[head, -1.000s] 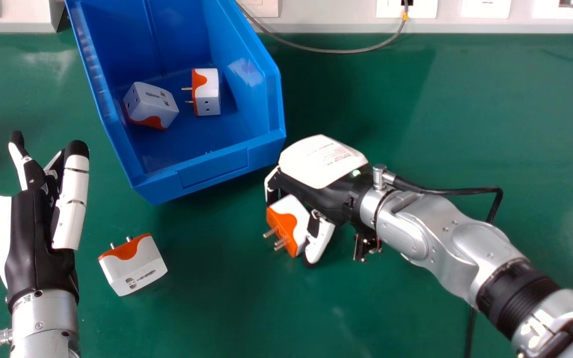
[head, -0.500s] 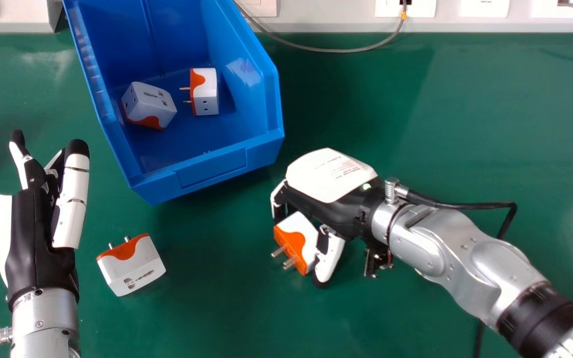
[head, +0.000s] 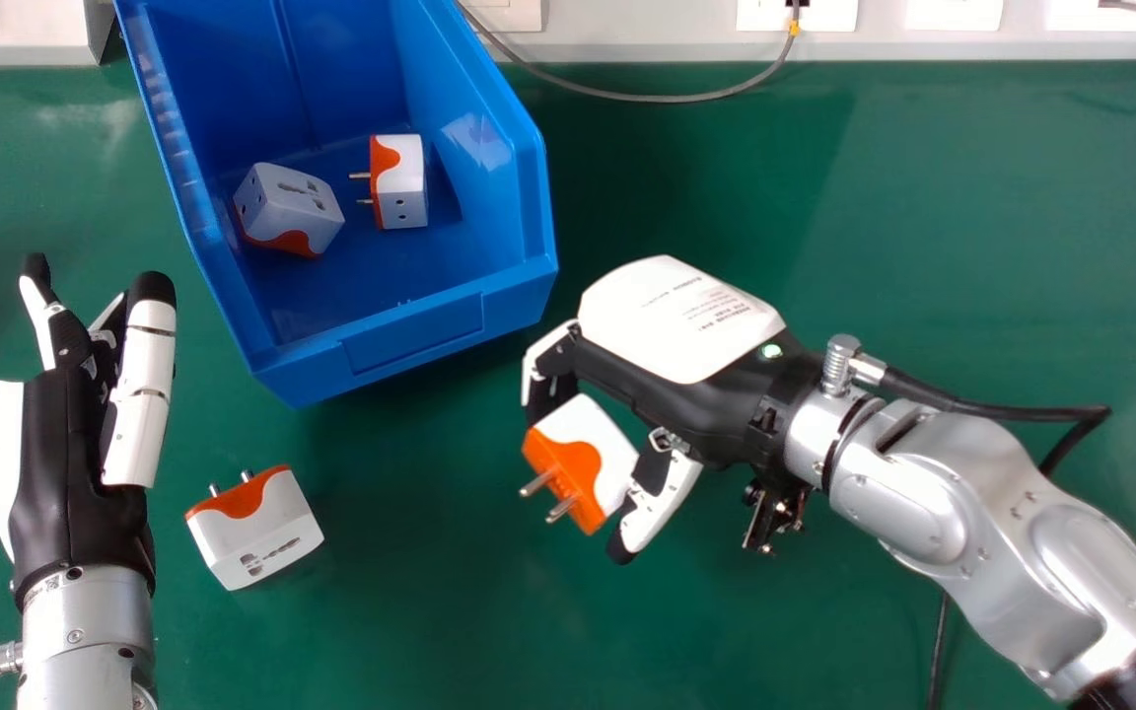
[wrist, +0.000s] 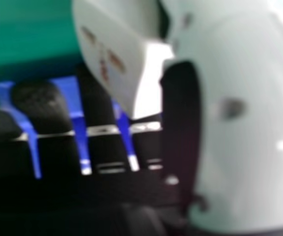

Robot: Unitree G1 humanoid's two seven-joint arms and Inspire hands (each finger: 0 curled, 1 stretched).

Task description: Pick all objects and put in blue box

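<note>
In the head view my right hand (head: 676,325) is shut on a white and orange plug adapter (head: 583,459), pinched between fingers and thumb, pins facing away from the palm, above the table just in front of the blue box (head: 410,340). Two adapters, one tilted (head: 290,207) and one with pins pointing left (head: 400,182), lie inside the box. Another adapter (head: 257,532) rests on the table beside my left hand (head: 70,463), which is open. The right hand view shows the held adapter (wrist: 122,59) against the thumb of my right hand (wrist: 244,123).
The green table (head: 874,227) spreads to the right of the box. A grey cable (head: 667,98) loops along the back edge by the white wall trunking (head: 627,35). A black cable (head: 982,409) runs from my right wrist.
My right hand first moved slightly toward the robot, then rose with the adapter in its grasp, its forearm shifting to the right. The left hand has kept still.
</note>
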